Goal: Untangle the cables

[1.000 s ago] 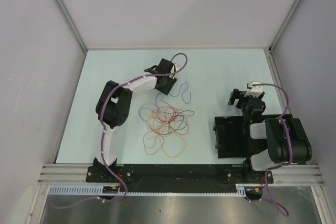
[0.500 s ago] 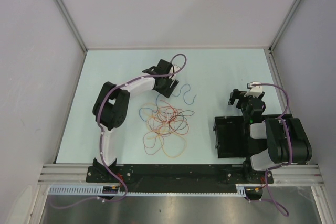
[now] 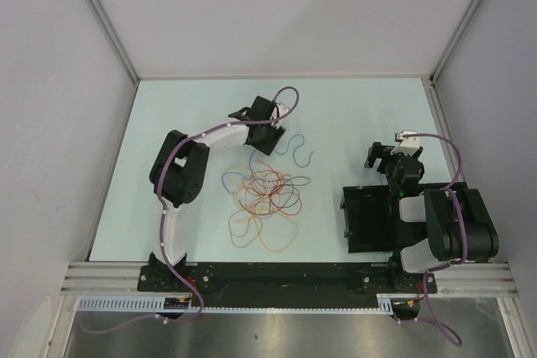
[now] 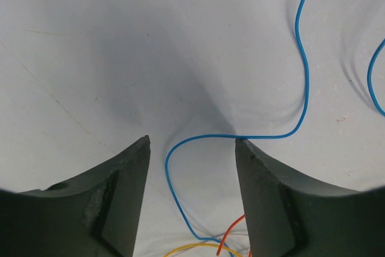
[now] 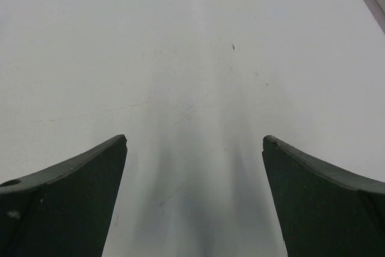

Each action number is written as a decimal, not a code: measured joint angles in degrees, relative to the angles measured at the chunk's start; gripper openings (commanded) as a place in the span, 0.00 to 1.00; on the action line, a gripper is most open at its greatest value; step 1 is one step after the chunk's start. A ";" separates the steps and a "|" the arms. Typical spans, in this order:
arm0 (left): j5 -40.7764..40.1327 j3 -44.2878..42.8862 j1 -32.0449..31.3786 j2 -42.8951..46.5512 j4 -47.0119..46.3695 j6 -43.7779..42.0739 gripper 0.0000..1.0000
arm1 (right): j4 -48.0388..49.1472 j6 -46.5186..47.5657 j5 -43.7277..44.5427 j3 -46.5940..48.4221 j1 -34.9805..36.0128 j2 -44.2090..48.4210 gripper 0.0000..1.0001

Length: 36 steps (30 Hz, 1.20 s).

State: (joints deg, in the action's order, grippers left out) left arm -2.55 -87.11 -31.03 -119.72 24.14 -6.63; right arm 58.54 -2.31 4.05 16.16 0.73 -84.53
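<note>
A tangle of thin orange, red, yellow and blue cables [image 3: 264,194] lies on the pale table in the middle. One wavy blue cable [image 3: 295,150] trails out of it to the back right. My left gripper [image 3: 268,140] hangs low over that blue cable's near end and is open. In the left wrist view the blue cable [image 4: 170,154] curves between the two spread fingers of the gripper [image 4: 192,141], touching the tip of the right-hand one, with an orange cable end [image 4: 231,233] just below. My right gripper [image 3: 379,153] is open and empty over bare table [image 5: 195,139], well right of the cables.
A black tray [image 3: 369,220] sits at the front right beside the right arm's base. Grey walls enclose the table on the left, back and right. Thick purple cables run along both arms.
The loose blue cable has shifted a little to the right and lies more spread out. The left arm has moved slightly. The right arm has not moved.
</note>
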 measured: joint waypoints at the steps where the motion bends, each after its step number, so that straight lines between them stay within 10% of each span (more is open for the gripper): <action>1: 0.11 -0.02 0.00 -0.39 -0.35 0.00 0.60 | 0.00 0.00 -0.02 0.00 0.00 0.00 1.00; 4: 0.57 -0.39 0.02 -1.22 -0.96 -0.28 0.54 | 0.00 0.00 -0.02 0.00 0.00 -0.02 1.00; 10: 1.77 -1.62 0.02 -2.14 -1.95 -1.14 0.00 | 0.00 0.00 0.00 0.00 0.00 0.00 1.00; 26: 7.15 -2.49 -1.05 9.92 -0.15 2.78 0.00 | -0.02 -0.09 3.61 -0.04 1.07 0.07 1.00; 33: 4.15 -6.14 -2.43 20.46 3.91 6.84 0.32 | -21.97 -0.28 11.78 9.42 9.55 13.31 1.00; 36: 0.98 -5.53 -2.49 24.06 6.88 9.84 0.68 | -29.46 -4.50 -0.50 18.05 8.63 20.55 1.00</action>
State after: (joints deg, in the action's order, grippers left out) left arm -1.56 -92.64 -33.52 -95.66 31.03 3.20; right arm 29.08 -6.81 3.55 34.22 9.37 -63.99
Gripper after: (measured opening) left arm 0.426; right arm 0.995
